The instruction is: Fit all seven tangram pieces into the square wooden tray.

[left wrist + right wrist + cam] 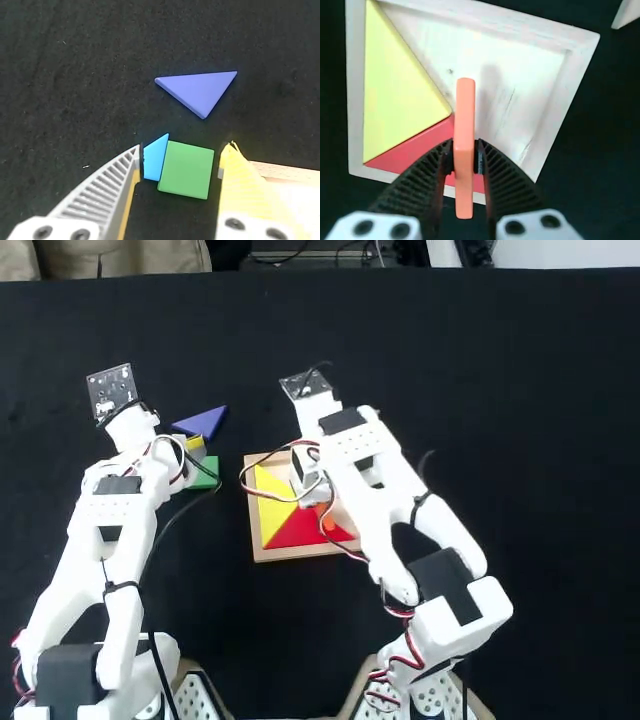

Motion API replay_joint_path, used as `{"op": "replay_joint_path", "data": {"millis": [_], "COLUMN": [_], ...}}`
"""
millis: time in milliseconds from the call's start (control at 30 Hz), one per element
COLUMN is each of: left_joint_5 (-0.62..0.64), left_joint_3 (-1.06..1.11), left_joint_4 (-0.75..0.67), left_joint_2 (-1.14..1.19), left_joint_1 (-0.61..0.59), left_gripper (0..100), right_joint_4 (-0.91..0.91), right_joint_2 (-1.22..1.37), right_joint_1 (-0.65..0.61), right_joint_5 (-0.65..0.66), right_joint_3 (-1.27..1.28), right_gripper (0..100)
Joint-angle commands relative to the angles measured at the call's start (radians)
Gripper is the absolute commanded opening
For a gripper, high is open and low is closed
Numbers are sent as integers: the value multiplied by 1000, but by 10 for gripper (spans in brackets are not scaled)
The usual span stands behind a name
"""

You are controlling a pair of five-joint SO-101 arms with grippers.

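1. We see our right gripper [465,162] clamping the orange piece [464,120] on edge over the tray [566,85], likely to lower it beside the yellow triangle [395,95].
2. Our left gripper [183,147], fingers spread, straddles the green square [186,172], seemingly to grasp it.

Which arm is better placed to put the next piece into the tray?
Right: the right end effector is shut on the orange piece above the bare floor of the tray. The left end effector is open around the green square outside the tray.
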Motion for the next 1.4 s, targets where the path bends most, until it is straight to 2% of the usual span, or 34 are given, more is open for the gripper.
{"op": "replay_joint_path", "data": {"millis": [0,267,467,867,1033,1133,1233,1367], "left_joint_5": [6,6,6,6,6,6,6,6], "left_joint_3": [-7,-7,-7,-7,-8,-7,-7,-7], "left_joint_4": [-23,-23,-23,-23,-23,-25,-25,-25], "left_joint_2": [-6,-6,-6,-6,-6,-6,-6,-6], "left_joint_1": [-2,-4,-5,-5,-2,-5,-7,-2], "left_gripper": [255,255,255,255,255,255,255,255], "right_joint_4": [-31,-43,-44,-52,-173,-255,-269,-264], "right_joint_2": [-4,-2,-2,-13,-7,-4,-4,-2], "right_joint_1": [31,32,32,63,49,37,37,12], "right_joint_5": [0,2,18,71,199,273,278,281], "right_joint_3": [-2,12,35,25,13,18,-4,-7], "right_gripper": [11,16,185,159,158,104,32,28]}}
